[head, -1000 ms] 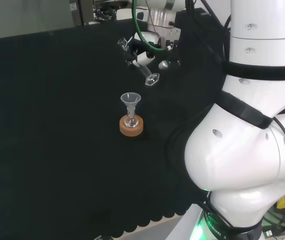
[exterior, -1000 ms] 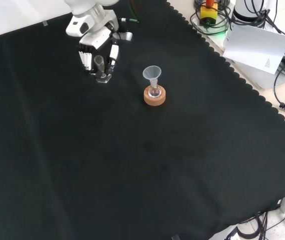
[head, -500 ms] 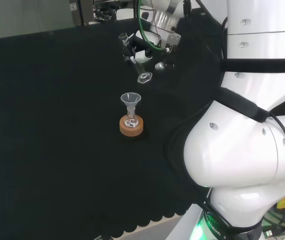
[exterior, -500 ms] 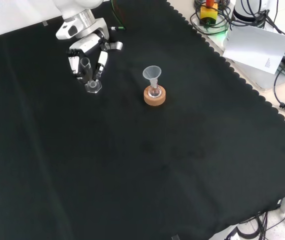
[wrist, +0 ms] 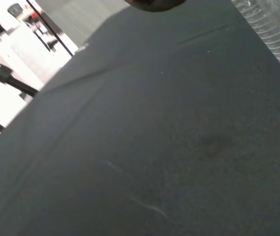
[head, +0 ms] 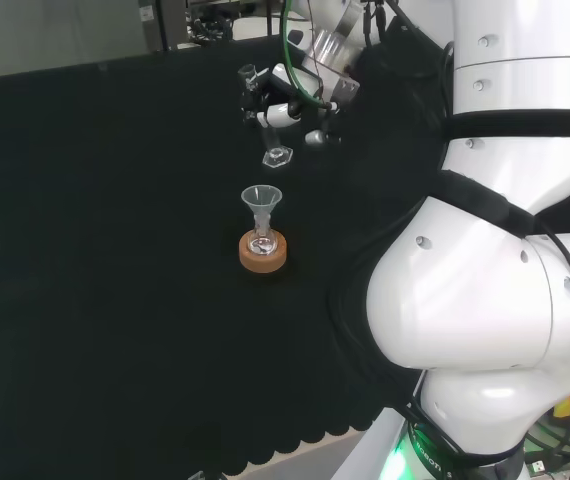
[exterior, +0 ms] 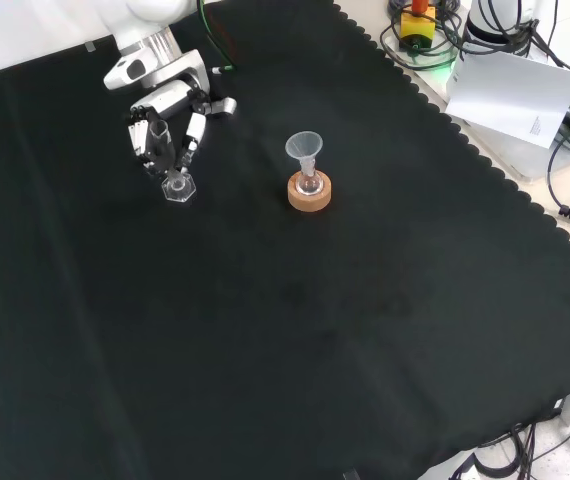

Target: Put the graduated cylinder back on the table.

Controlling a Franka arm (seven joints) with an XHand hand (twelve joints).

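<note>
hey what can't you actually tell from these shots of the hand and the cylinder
- Whether the graduated cylinder base touches the cloth: too small in head and front views.
- Liquid in the cylinder: clear glass; wrist view cuts it off at the edge.
- Contents of the flask under the funnel: too small.
- How the fingers meet the cylinder: partly hidden.

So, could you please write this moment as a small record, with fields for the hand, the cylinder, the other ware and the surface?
hand: the hand is shut on the graduated cylinder, fingers curled round its tube
graduated cylinder: clear graduated cylinder, base downward, close to the cloth; contact with the cloth cannot be told
other ware: a clear funnel sits in a small flask on a cork ring, to the right of the hand in the front view
surface: black cloth over the bench
task state: cylinder not yet released
</note>
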